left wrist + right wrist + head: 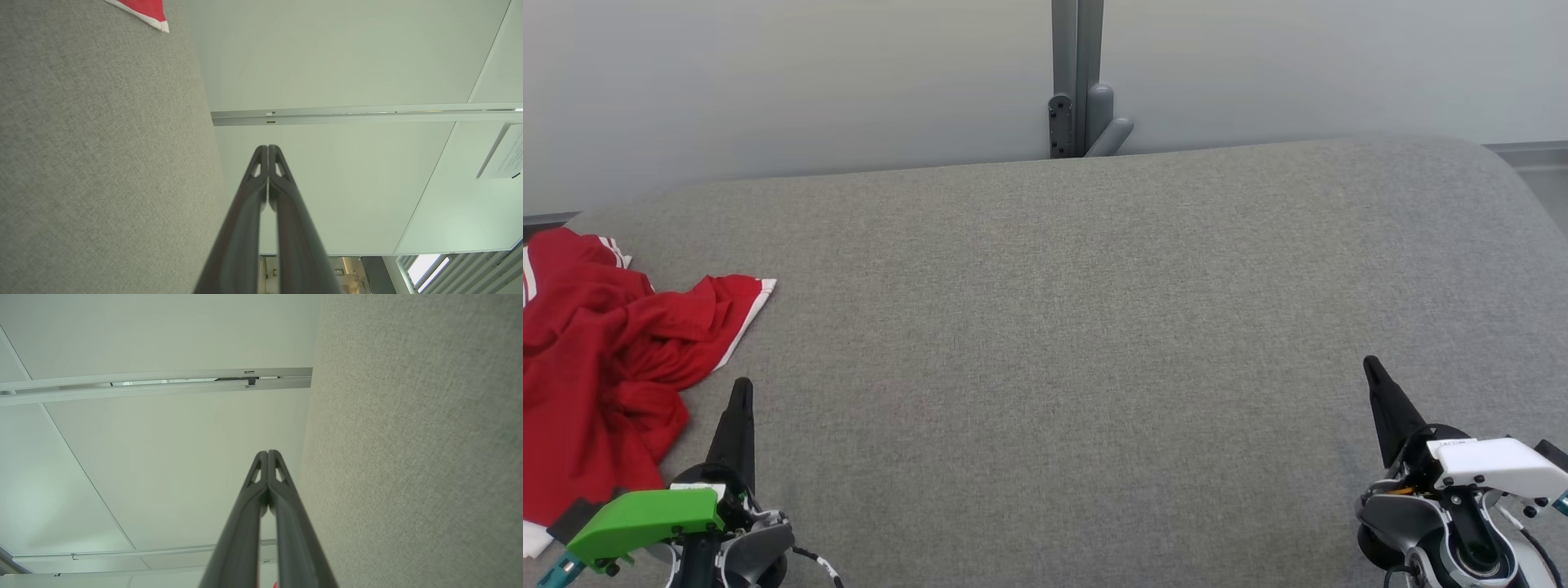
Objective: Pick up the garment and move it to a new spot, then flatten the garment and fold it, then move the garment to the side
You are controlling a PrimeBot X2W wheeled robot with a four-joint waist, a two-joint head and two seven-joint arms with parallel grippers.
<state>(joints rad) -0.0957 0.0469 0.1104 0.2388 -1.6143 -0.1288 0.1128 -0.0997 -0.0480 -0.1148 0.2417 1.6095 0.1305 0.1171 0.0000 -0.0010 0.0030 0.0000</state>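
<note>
Left fingers [249,212], right fingers [245,522] together, empty.

Grey fabric-covered worktop [1094,327], rounded at the far corners. Behind its far edge, pale wall [768,82] with a grey upright post [1076,65] and bracket [1060,126] near the edge's middle.
</note>
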